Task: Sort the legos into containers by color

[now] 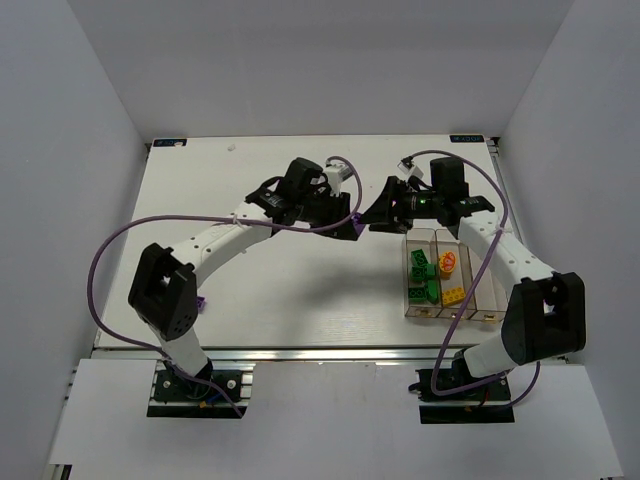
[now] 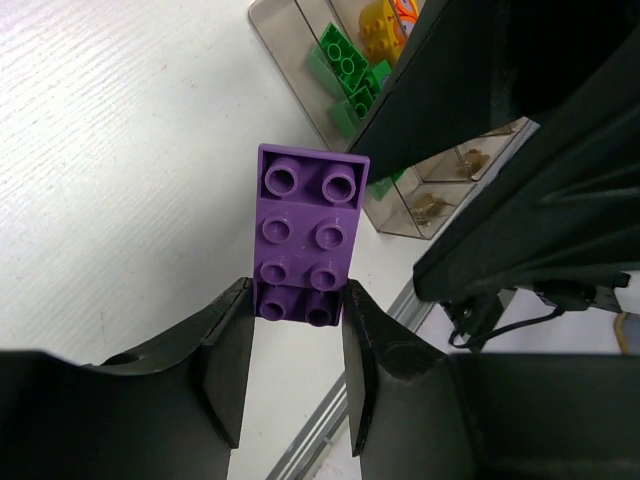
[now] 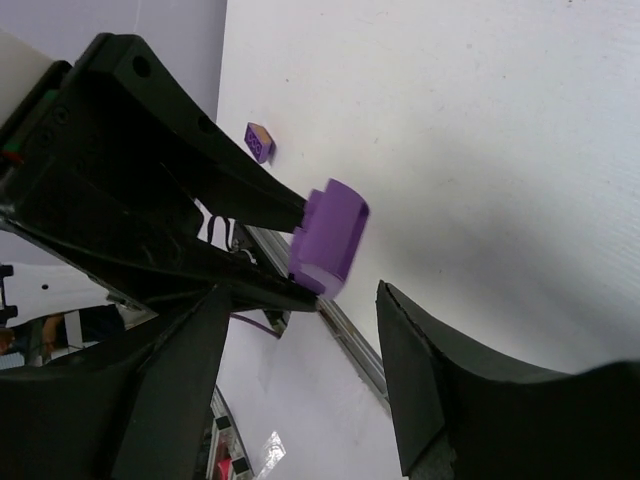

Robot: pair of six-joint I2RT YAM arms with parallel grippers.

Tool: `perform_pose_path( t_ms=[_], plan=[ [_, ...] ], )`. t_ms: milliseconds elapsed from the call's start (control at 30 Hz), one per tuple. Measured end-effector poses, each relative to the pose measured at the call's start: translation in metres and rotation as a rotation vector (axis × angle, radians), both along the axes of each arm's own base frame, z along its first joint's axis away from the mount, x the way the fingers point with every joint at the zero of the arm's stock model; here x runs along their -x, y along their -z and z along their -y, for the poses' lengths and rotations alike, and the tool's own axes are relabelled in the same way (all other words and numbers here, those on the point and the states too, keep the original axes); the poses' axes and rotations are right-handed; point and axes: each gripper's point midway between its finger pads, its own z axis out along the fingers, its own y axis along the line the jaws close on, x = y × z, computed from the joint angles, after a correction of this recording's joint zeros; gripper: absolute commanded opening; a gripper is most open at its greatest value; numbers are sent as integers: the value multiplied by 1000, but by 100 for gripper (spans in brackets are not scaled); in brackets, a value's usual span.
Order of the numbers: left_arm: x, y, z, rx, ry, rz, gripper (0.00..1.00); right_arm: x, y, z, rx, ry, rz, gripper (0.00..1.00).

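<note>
Left gripper faces the right gripper in the overhead view, just left of the containers, which hold green and yellow legos. Left wrist view: its fingers clamp one end of a purple brick. Right wrist view: the right jaws gape either side of that brick without touching it, and a second purple brick lies on the table.

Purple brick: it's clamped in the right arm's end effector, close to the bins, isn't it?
Not quite. The left end effector clamps the purple brick, close to the bins. The left wrist view shows it in that arm's own grip. The right end effector stands open opposite it.
</note>
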Motion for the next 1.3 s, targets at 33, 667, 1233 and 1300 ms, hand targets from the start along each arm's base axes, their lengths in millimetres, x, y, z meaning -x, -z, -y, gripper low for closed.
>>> perform_pose_path(
  t_ms=[33, 667, 1233, 1300],
  plan=[
    [0, 0, 3, -9, 5, 5, 22, 0, 0, -1, -3, 1, -5, 66],
    [2, 15, 15, -90, 22, 12, 22, -6, 17, 4, 35, 55, -36, 49],
    [5, 14, 19, -83, 24, 11, 64, -9, 25, 4, 43, 62, -49, 0],
    [5, 12, 20, -77, 21, 9, 72, -10, 25, 6, 45, 63, -45, 0]
  ],
)
